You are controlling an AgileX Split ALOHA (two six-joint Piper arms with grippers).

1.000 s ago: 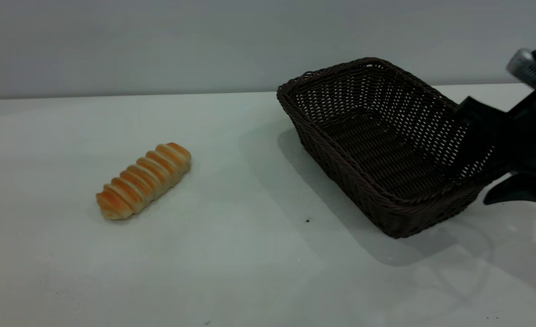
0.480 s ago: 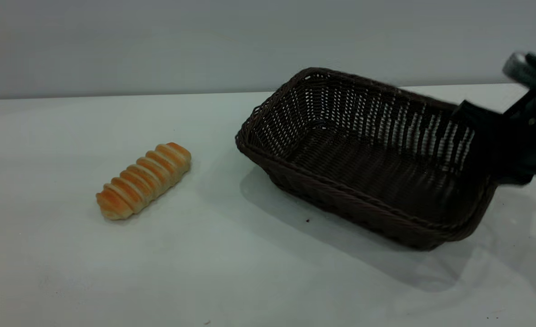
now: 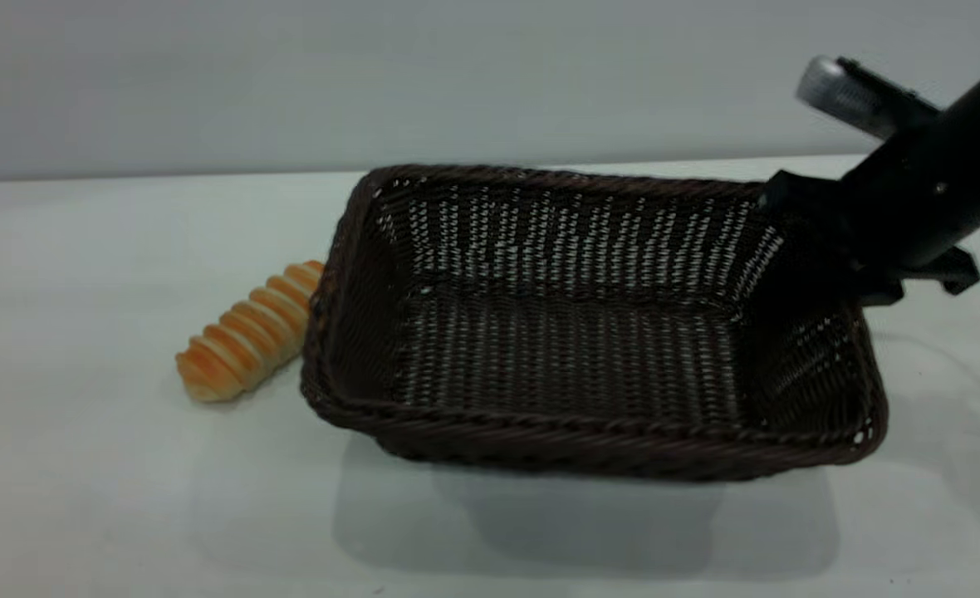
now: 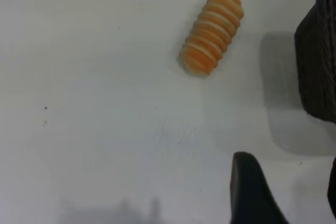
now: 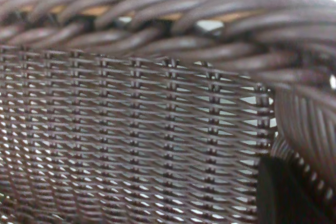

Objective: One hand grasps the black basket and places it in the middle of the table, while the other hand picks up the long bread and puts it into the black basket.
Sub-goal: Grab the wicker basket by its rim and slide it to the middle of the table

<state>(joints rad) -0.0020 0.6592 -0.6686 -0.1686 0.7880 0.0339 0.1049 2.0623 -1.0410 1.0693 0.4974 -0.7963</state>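
The table (image 3: 124, 515) lay bare nearest the camera. The black basket (image 3: 590, 365) hung above its shadow, long axis left-right, the right gripper (image 3: 822, 249) clamped on its right rim. The long bread (image 3: 245, 336), beside its left rim, slanted away rightward. Left gripper (image 4: 286, 192): empty.

Black basket (image 3: 590, 365) — woven wicker; table (image 3: 124, 498) — smooth, matt.

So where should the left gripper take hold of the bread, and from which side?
Grip the bread across its narrow middle, coming straight down from above. It lies flat on the table, long and slim, so fingers closing across the width fit best. Its far end sits close to the basket, so stay clear of that end.
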